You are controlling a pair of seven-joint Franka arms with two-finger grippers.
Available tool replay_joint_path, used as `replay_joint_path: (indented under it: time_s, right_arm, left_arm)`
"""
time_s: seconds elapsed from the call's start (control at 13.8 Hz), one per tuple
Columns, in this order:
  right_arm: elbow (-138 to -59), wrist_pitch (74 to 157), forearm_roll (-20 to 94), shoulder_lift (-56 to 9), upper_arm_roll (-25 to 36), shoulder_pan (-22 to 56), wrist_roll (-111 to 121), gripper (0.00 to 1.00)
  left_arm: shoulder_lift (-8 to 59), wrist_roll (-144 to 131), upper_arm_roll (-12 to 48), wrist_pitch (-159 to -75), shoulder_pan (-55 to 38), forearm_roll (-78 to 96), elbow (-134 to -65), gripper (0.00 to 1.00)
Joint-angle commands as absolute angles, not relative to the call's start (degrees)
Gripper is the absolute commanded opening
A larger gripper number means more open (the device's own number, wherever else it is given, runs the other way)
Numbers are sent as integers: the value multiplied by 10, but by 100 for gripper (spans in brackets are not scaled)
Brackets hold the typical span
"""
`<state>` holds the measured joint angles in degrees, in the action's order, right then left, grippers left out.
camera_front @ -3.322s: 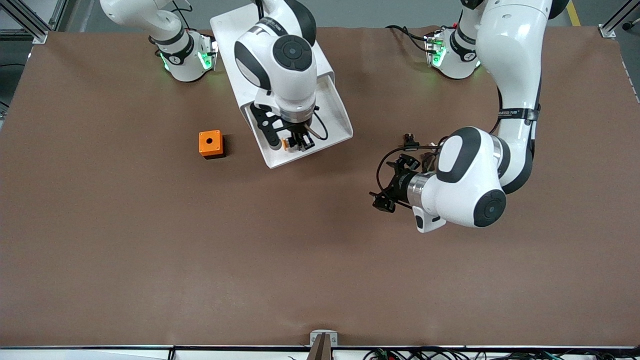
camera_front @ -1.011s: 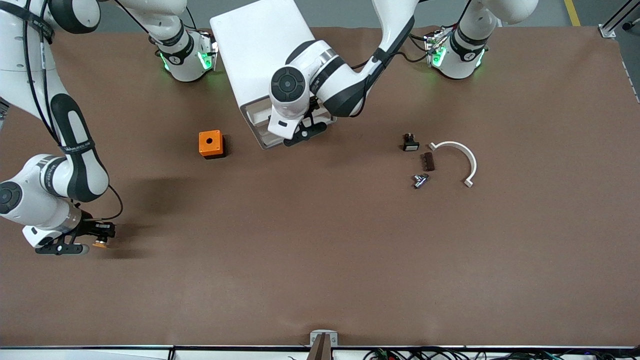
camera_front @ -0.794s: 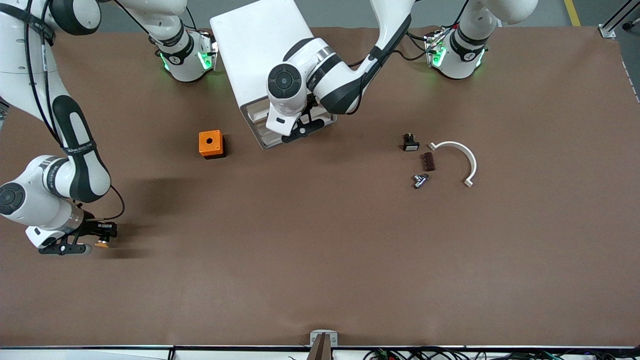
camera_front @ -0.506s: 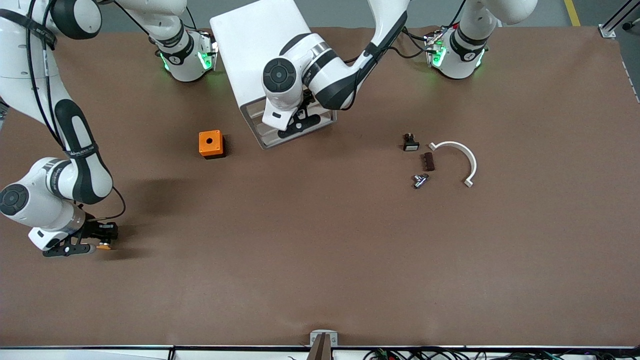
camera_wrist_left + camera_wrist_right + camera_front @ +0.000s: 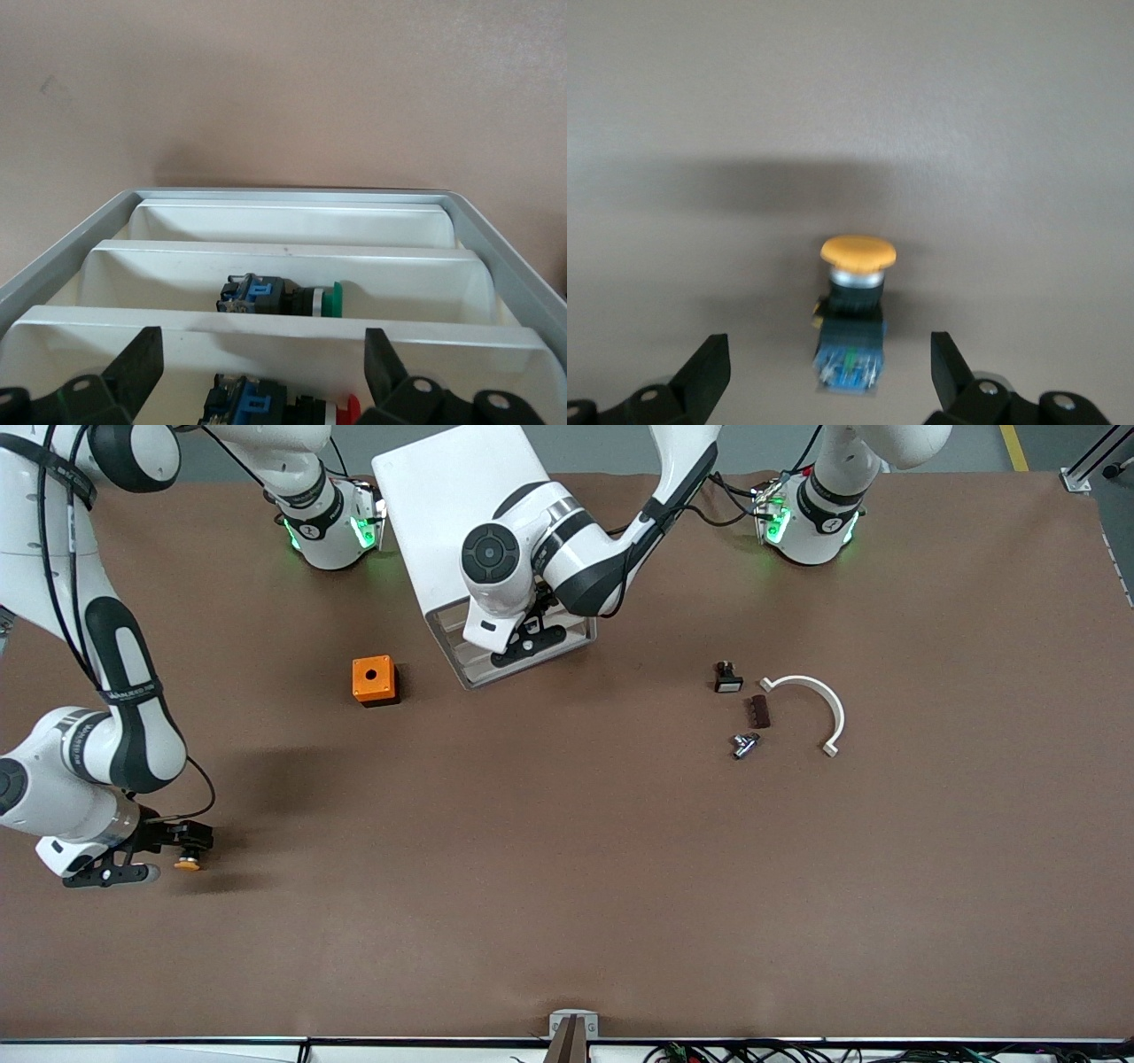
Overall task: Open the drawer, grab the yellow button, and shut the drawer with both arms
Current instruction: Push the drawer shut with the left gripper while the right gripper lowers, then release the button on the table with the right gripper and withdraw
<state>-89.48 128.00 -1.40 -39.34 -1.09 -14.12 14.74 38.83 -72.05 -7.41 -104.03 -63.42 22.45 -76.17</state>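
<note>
Brown table mat (image 5: pixel 567 850), grey floor along the robots' bases, button set down at the right arm's end.

The right gripper (image 5: pixel 182 850) sits low over the mat, jaws spread, with the orange-capped button (image 5: pixel 187 863) lying free on the mat between its open fingers (image 5: pixel 709 372); only the right wrist view shows the button's (image 5: pixel 852 319) black-and-blue body. The left gripper (image 5: pixel 529 640), jaws wide apart, is at the white cabinet's (image 5: pixel 469 522) front, against the top drawer (image 5: pixel 496 673). Only the left wrist view shows its fingers (image 5: pixel 137 367) straddling the top drawer's front (image 5: pixel 275 323) and, in the lower drawers, a green-capped button (image 5: pixel 283 297) and a red-capped button (image 5: pixel 283 409). Only the front view shows the orange cube (image 5: pixel 373 679) and, toward the left arm's end, a white curved bracket (image 5: pixel 811 704).
</note>
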Motion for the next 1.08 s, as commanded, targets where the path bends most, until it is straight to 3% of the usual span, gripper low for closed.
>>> replay_joint_path:
  time_s: [0.0, 0.43, 0.72, 1.01]
  right_arm:
    - [-859, 1139, -10, -324, -17, -127, 70, 100]
    - [-830, 942, -10, -196, -17, -74, -77, 100]
    - [-833, 847, -10, -123, -18, -59, 8, 100]
    - [-832, 844, -37, -100, -15, -30, 21, 100]
  left_arm:
    - [378, -726, -90, -1040, -616, 212, -770, 100]
    - [311, -677, -93, -986, -463, 142, -766, 100]
    - [244, -612, -94, -955, -347, 131, -767, 100]
    - [190, -527, -93, -898, -297, 35, -767, 100]
